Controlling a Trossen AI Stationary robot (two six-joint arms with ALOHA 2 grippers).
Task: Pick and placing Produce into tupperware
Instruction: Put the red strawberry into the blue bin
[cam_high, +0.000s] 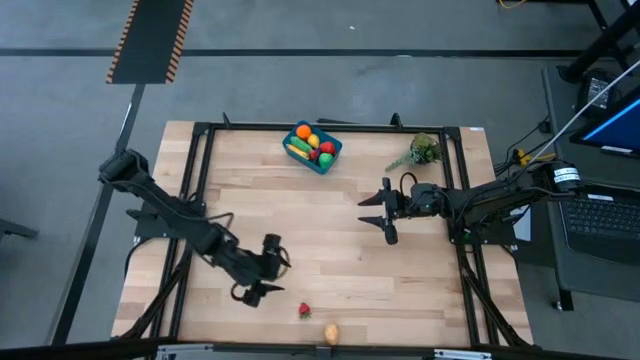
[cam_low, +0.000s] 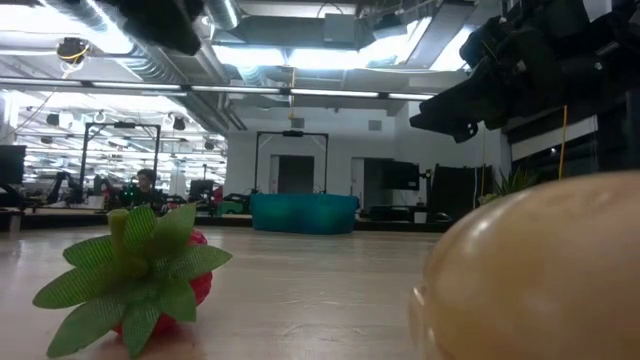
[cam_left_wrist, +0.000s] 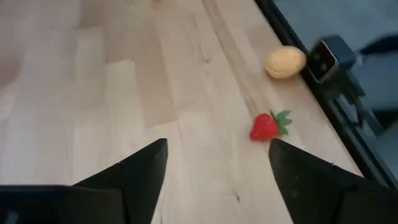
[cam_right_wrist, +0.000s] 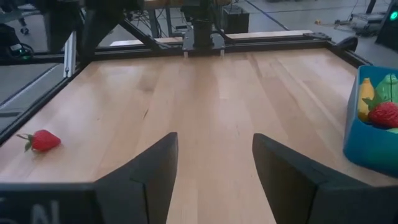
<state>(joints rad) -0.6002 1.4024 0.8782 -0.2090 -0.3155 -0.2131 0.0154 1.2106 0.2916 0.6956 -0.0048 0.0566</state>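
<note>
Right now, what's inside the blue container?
The tupperware holds an orange, a red piece, plus yellow and green produce. Anything beneath those is hidden.

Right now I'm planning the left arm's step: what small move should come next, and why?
Probably ease the left gripper, open and empty, toward the strawberry lying loose near the table edge beside the tan potato; both are still outside the blue container.

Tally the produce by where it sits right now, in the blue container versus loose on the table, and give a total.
In the blue container: at least 6 (orange fruit, 2 yellow pieces, 2 green pieces, red piece)
Loose on the table: 2 (strawberry, tan potato)
Total: at least 8
</note>
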